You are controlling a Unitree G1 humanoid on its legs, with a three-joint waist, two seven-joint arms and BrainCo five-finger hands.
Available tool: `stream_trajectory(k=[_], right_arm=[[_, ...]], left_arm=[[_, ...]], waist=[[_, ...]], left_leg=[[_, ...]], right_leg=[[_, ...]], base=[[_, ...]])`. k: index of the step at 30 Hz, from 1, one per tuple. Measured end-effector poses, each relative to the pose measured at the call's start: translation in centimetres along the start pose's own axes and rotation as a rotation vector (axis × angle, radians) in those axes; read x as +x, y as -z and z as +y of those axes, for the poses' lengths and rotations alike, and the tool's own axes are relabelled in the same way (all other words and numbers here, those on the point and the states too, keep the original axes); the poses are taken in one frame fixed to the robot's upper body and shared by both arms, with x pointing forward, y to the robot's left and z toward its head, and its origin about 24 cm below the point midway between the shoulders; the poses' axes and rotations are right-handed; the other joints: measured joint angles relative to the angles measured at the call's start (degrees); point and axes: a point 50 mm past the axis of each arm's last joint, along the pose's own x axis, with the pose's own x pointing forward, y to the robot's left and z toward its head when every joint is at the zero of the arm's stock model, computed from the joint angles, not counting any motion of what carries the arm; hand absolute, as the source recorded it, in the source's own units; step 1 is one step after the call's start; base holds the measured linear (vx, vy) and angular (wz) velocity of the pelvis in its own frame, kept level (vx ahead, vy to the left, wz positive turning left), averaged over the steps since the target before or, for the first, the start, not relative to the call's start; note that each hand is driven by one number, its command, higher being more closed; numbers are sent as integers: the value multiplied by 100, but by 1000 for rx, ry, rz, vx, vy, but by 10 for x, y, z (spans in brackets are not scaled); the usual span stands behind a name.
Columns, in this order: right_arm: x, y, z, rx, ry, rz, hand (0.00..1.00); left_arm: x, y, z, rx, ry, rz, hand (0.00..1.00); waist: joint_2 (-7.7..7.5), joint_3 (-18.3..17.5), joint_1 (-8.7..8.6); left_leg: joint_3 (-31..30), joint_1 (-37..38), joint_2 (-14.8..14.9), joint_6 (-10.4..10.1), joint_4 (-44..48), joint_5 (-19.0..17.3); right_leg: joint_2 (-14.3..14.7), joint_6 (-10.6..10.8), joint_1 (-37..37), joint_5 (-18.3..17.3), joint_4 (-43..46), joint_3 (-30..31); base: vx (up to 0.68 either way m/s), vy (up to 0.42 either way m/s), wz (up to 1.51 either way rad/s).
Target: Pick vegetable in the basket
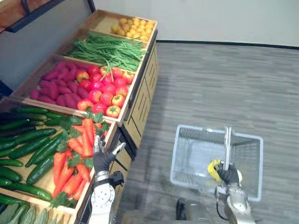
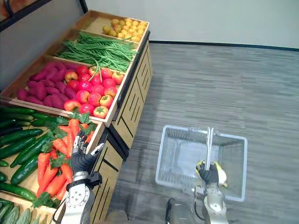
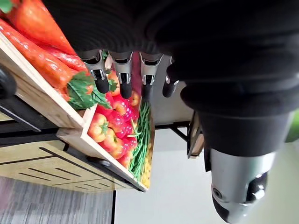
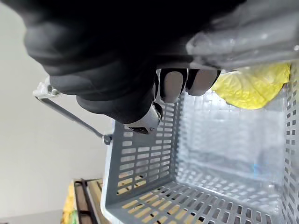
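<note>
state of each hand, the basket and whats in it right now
left hand: open, fingers straight over the orange carrots, holding nothing
right hand: shut on the basket's grey handle
grey slotted plastic basket: upright, handle raised
yellow crinkled item: lying inside the basket

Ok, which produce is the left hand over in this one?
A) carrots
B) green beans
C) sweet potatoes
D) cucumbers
A: the left hand, fingers spread open, is over the carrots, while the right hand is curled round the basket handle.
</note>
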Motion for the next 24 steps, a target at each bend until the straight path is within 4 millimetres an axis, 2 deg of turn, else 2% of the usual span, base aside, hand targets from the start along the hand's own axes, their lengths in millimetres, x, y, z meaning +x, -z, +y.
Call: stream_trajectory(k=[1, 2, 3, 4, 5, 6, 7, 8, 9, 10, 11, 12, 13, 15, 16, 17, 18, 19, 20, 21, 22, 24], right_arm=[[-1, 0, -3, 1, 10, -4, 100], [-4, 0, -11, 3, 43, -7, 100], [-6, 3, -16, 1, 61, 3, 100], [-11, 12, -23, 7, 101, 43, 100], [-13, 17, -30, 5, 137, 63, 100], [-13, 19, -31, 4, 142, 73, 100], [-8, 24, -30, 3, 143, 95, 100], [-4, 28, -28, 4, 145, 113, 100], [-2, 29, -25, 9, 140, 120, 100], [-2, 37, -27, 1, 146, 157, 100], [-1, 46, -28, -8, 150, 199, 100], [-1, 47, -28, -10, 150, 206, 100], [-1, 47, -28, -20, 149, 208, 100], [-3, 50, -29, -30, 150, 218, 100], [-6, 53, -28, -26, 153, 230, 100], [-11, 57, -25, -12, 157, 251, 100], [-13, 61, -25, -7, 164, 269, 100], [-14, 63, -26, -5, 168, 276, 100], [-24, 74, -28, 4, 196, 326, 100], [-28, 78, -29, 4, 208, 340, 100], [-29, 82, -34, -2, 224, 361, 100], [-31, 87, -37, 8, 232, 383, 100]], left_arm=[[1, -1, -1, -2, 4, -5, 0], [2, -3, -6, -9, 21, -12, 0], [2, -4, -8, -10, 34, -18, 0], [4, -5, -11, 2, 62, -29, 0], [4, -6, -14, 3, 79, -34, 0], [5, -7, -16, -4, 86, -37, 0], [8, -3, -14, 4, 76, -24, 0], [13, 1, -11, 14, 62, -5, 0], [14, 3, -9, 25, 59, -2, 0], [14, 8, -7, 40, 59, 21, 0], [11, 14, -9, 35, 61, 50, 0], [8, 15, -10, 34, 67, 59, 0], [4, 18, -11, 38, 81, 73, 0], [3, 18, -11, 47, 91, 73, 0], [4, 15, -9, 54, 92, 57, 0], [5, 6, -8, 56, 91, 16, 0], [6, 5, -5, 65, 87, 6, 0], [7, 4, -5, 67, 83, 4, 0], [8, 3, -3, 74, 77, -3, 0], [9, 3, -2, 80, 79, -4, 0], [7, 7, -3, 72, 74, 17, 0], [4, 6, -8, 58, 77, 19, 0]], waist=[[-16, -9, 0], [15, -32, -6], [13, -62, -31], [-116, -214, -133], [-153, -221, -257], [-134, -207, -315], [-41, -149, -359], [-4, -116, -348], [-111, -112, -345], [-196, -4, -381], [-155, -18, -345], [-168, -10, -322], [-177, -3, -339], [-223, 25, -375], [-319, 77, -398], [-427, 136, -501], [-466, 145, -535], [-505, 146, -533], [-754, 82, -494], [-896, 51, -510], [-757, 81, -540], [-570, 58, -337]], left_leg=[[327, -78, 10, 6, -282, 8], [1127, -143, 23, 109, -1107, 326], [1590, -161, 24, 350, -1364, 307], [2137, -4, -37, 572, -1615, 226], [2524, 255, -157, 889, -2057, 149], [2512, 339, -254, 912, -2336, 136], [2249, 489, -366, 859, -2847, 150], [2075, 602, -433, 656, -3100, 247], [2019, 665, -545, 584, -3144, 255], [1770, 823, -626, 251, -3127, 69], [1624, 996, -644, 143, -3242, 74], [1571, 1059, -698, 143, -3313, 73], [1423, 1102, -808, 55, -3389, 22], [1188, 1149, -920, 68, -3426, 4], [1020, 1191, -1005, 99, -3417, -19], [633, 1295, -1042, 82, -3422, -115], [425, 1231, -1043, 66, -3355, -151], [353, 1210, -1043, 56, -3330, -162], [-22, 952, -1116, -60, -3068, -259], [-188, 796, -1163, -134, -2867, -345], [-456, 694, -1070, -212, -2615, -449], [-685, 606, -949, -251, -2587, -441]], right_leg=[[-36, 35, 115, -20, -40, -149], [-54, 165, 290, -97, -9, -435], [-71, 282, 361, -171, 56, -595], [-262, 458, 399, -302, 288, -883], [-448, 454, 165, -298, 1059, -1035], [-546, 511, -91, -437, 1487, -1031], [-407, 525, -258, -650, 1109, -838], [-363, 475, -318, -443, 120, -796], [-384, 437, -225, 84, -538, -789], [-521, 493, -81, 677, -599, -872], [-591, 415, -93, 524, -192, -909], [-677, 400, -133, 373, 89, -873], [-838, 302, -294, 125, 726, -692], [-887, 238, -581, 78, 1563, 42], [-903, 217, -723, 85, 2059, 459], [-733, -94, -1090, -168, 2798, 1222], [-395, 158, -1111, -494, 2510, 1810], [-272, 214, -1112, -561, 2356, 2044], [88, 365, -1091, -452, 1433, 2844], [61, 710, -1041, -388, 1196, 2918], [100, 669, -918, -433, 1158, 2608], [136, 611, -826, -456, 1061, 2335]], base=[[430, -32, 95], [284, -11, 102], [450, 1, 166], [377, 19, 195], [440, 29, 186], [261, 16, 154], [181, -56, 102], [166, -103, 88], [208, -194, 77], [216, -154, 59], [196, -124, 48], [107, -73, 28], [72, -73, 47], [69, -60, 67], [80, -69, 103], [138, -175, 124], [145, -214, 107], [178, -304, 130], [117, -232, 126], [147, -237, 157], [163, -119, 95], [205, -80, 62]])
